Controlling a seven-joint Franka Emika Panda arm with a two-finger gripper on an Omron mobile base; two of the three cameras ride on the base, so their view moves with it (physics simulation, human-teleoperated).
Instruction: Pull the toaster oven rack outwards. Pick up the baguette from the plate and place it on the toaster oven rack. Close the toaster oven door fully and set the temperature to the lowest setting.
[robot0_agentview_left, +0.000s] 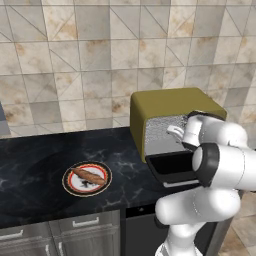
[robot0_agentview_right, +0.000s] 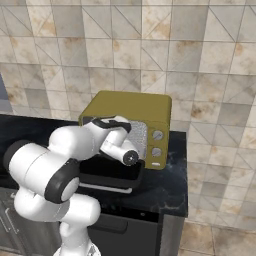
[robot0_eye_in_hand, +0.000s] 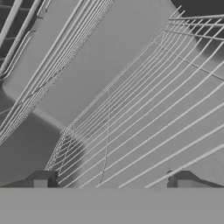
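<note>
The olive-yellow toaster oven stands on the black counter, its dark toaster oven door folded down flat. My arm reaches into its cavity. In the hand view my gripper is open, its two fingertips wide apart just above the wires of the toaster oven rack, holding nothing. The rack fills the grey cavity in front of the hand. To the oven's left the reddish-brown baguette lies across the plate. Two round grey knobs sit on the right front panel.
The black marble counter stretches left of the oven and ends just right of it. A tiled wall rises behind. Grey cabinet drawers run below the counter's front edge.
</note>
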